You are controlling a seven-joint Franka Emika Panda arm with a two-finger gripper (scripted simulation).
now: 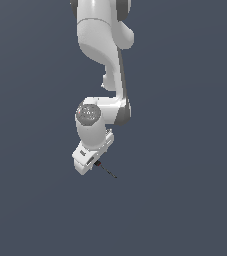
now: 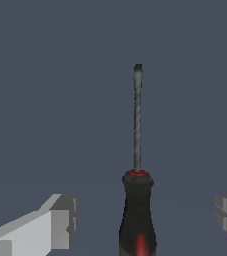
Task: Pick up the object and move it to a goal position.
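The screwdriver (image 2: 137, 210) has a black handle with red marks and a thin dark shaft (image 2: 137, 117) pointing away from the wrist. In the wrist view its handle lies between my two fingers (image 2: 60, 220), with clear gaps on both sides. My gripper (image 2: 142, 217) is open around the handle and not touching it. In the exterior view the gripper (image 1: 87, 161) is low over the grey floor, and the screwdriver (image 1: 105, 170) sticks out from under it toward the exterior view's right; most of the handle is hidden by the hand.
A plain dark grey floor (image 1: 185, 200) surrounds the arm. No other objects or obstacles show in either view.
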